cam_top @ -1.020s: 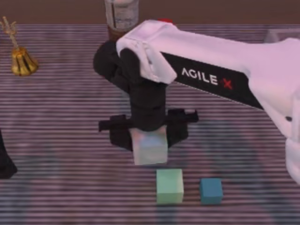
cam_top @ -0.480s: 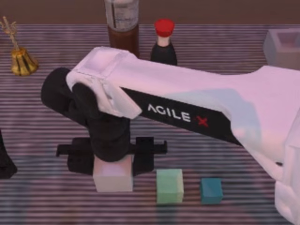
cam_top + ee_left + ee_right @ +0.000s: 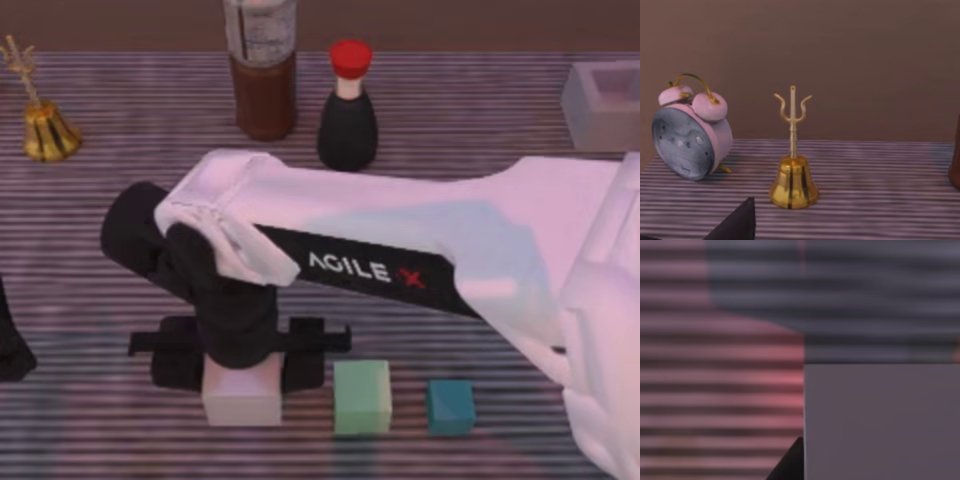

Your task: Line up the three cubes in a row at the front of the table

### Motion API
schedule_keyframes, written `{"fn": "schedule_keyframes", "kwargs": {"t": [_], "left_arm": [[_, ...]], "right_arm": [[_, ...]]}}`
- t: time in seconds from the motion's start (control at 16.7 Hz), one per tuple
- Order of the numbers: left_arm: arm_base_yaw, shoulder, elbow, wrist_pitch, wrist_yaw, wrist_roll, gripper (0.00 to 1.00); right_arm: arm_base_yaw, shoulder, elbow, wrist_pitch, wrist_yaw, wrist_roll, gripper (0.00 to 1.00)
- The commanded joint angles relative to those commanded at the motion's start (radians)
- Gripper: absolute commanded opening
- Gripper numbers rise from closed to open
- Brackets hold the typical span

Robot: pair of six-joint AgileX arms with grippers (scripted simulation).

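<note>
**Inspector A:** Front row first. What stands there?

**Inspector B:** Three matte cubes on the purple-and-white striped worktop [image 3: 120, 200]. At the top view's right, the small teal-blue cube [image 3: 450, 407]. Just beside it, apart, the mid-sized pale mint-green cube [image 3: 362, 396]. Left of that, with a similar gap, the larger pale lilac-white cube [image 3: 241, 396]. All three sit roughly level, near the front edge.

**Inspector A:** The right end effector [image 3: 240, 352]?

**Inspector B:** Directly over the lilac-white cube, black fingers straddling it on either side. It appears closed on the cube, though the wrist hides the contact points. The right wrist view shows a flat pale face of that cube [image 3: 880, 420] close up against the stripes.

**Inspector A:** The left arm?

**Inspector B:** Parked at the left edge; whether its end effector is open, I cannot tell.

**Inspector A:** Farther back?

**Inspector B:** A small brass hand bell [image 3: 44, 125] at far left, a brown-filled labelled bottle [image 3: 262, 70], a black red-capped sauce bottle [image 3: 348, 115], and a pale lilac hollow square block [image 3: 604, 100] at far right. The left wrist view adds a pink twin-bell alarm clock [image 3: 690, 137] beside the bell.
</note>
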Motion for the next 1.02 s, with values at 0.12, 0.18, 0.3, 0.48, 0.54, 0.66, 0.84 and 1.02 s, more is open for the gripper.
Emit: {"fn": "schedule_keyframes", "kwargs": {"t": [0.12,0.18,0.3,0.48,0.54,0.66,0.84,1.02], "left_arm": [[0.000,0.000,0.000,0.000,0.000,0.000,1.00],[0.000,0.000,0.000,0.000,0.000,0.000,1.00],[0.000,0.000,0.000,0.000,0.000,0.000,1.00],[0.000,0.000,0.000,0.000,0.000,0.000,1.00],[0.000,0.000,0.000,0.000,0.000,0.000,1.00],[0.000,0.000,0.000,0.000,0.000,0.000,1.00],[0.000,0.000,0.000,0.000,0.000,0.000,1.00],[0.000,0.000,0.000,0.000,0.000,0.000,1.00]], "right_arm": [[0.003,0.014,-0.049,0.062,0.000,0.000,0.00],[0.004,0.019,-0.063,0.078,0.001,0.000,0.00],[0.005,0.021,-0.067,0.082,0.001,0.000,0.00],[0.005,0.021,-0.067,0.082,0.001,0.000,0.08],[0.005,0.021,-0.067,0.082,0.001,0.000,0.15],[0.005,0.021,-0.067,0.082,0.001,0.000,0.30],[0.005,0.021,-0.067,0.082,0.001,0.000,0.53],[0.005,0.021,-0.067,0.082,0.001,0.000,0.75]]}}
